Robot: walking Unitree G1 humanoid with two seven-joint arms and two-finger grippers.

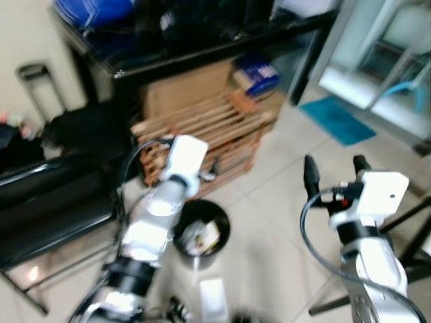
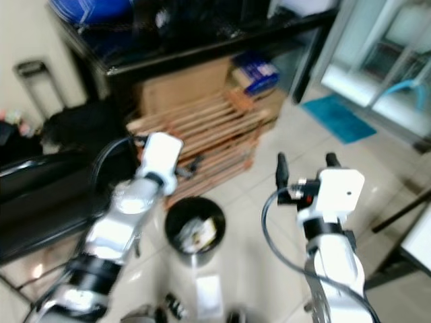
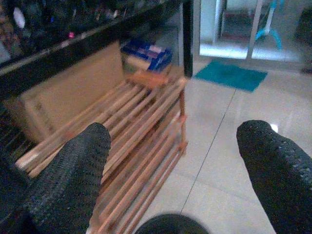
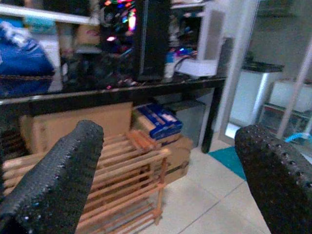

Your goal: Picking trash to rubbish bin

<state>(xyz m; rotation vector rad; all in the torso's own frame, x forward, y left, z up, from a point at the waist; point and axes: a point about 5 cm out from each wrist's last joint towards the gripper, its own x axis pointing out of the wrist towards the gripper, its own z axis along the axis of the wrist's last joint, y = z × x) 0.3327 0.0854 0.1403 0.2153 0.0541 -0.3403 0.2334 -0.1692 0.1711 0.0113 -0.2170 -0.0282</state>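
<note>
Both grippers — left gripper (image 3: 170, 161), right gripper (image 4: 168, 161) — are hanging wide open and empty. Bin (image 1: 201, 229) is sitting on the floor (image 1: 269, 222) beside the rack (image 1: 209, 131), trash (image 1: 201, 237) inside. Advice: be locating further litter before lowering either arm.

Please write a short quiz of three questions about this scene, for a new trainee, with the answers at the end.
1. True or false: the black rubbish bin on the tiled floor already holds some trash.
2. Which stands directly behind the bin? A) a wooden slatted rack B) a teal mat C) a blue box
3. Fill in: the fingers of the right gripper are ____ and grip nothing.

Key: 1 true; 2 A; 3 open. The left gripper is open too, and its wrist view looks over the bin's rim toward the rack.
</note>
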